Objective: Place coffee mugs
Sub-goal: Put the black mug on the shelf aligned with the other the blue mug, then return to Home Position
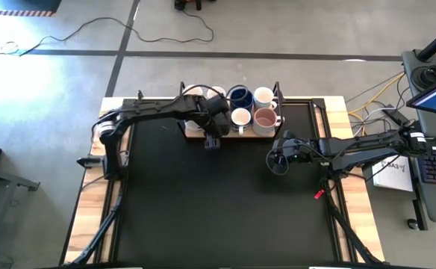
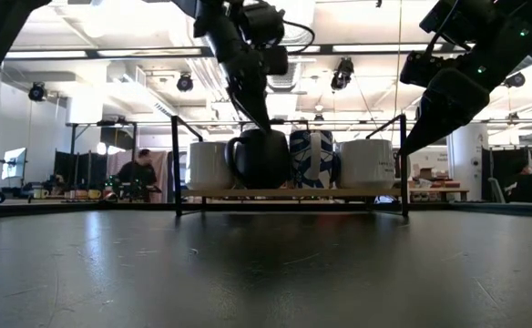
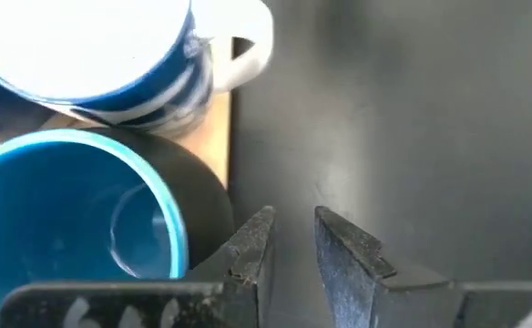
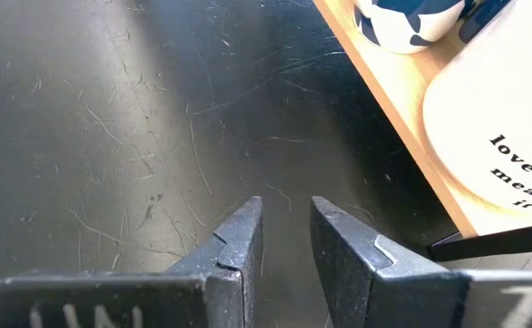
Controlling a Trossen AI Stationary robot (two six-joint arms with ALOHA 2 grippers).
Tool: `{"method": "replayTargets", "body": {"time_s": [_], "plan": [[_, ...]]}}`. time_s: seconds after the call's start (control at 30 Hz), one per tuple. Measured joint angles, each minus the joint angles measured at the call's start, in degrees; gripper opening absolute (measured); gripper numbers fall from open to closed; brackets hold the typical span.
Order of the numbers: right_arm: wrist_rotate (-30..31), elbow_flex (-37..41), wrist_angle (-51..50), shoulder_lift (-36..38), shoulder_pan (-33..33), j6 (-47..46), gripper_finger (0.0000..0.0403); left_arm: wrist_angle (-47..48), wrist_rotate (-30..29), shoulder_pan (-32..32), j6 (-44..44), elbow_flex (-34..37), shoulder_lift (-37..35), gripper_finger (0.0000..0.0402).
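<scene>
Mugs (image 1: pixel 242 107) grouped on wooden tray (image 1: pixel 237 134) at table's far edge. L gripper (image 1: pixel 211 142) at tray's near edge, nearest; R gripper (image 1: pixel 278 160) just beside tray's right corner. Both slightly parted, holding nothing.

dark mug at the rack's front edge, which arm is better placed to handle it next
Left, probably. The left claw hovers right beside the dark mug on the wooden rack; the right claw sits farther off over bare mat.

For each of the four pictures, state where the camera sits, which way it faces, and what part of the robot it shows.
High: overhead, straight down; both arms, wooden rack of mugs.
Low: table height, level toward the rack; arms descend from above.
Left wrist: past the left gripper at a blue-lined mug.
Right wrist: past the right gripper at the rack's edge.
High and low views share the rack.
</scene>
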State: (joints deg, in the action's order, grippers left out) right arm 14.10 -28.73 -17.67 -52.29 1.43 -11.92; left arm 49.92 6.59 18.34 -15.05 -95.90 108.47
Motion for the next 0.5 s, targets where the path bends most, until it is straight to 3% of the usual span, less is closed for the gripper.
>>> {"method": "replayTargets", "body": {"time_s": [0.27, 0.5], "plan": [[0.0, 0.0, 0.0, 0.0, 0.0, 0.0, 0.0084, 5.3, 0.4, -0.1, 0.4, 1.8, -6.4, 0.0061], [0.0, 0.0, 0.3, 0.0, 0.0, 0.0, 0.0084, -2.7, 0.4, -0.3, 6.4, 18.9, -20.4, 0.0061]]}}
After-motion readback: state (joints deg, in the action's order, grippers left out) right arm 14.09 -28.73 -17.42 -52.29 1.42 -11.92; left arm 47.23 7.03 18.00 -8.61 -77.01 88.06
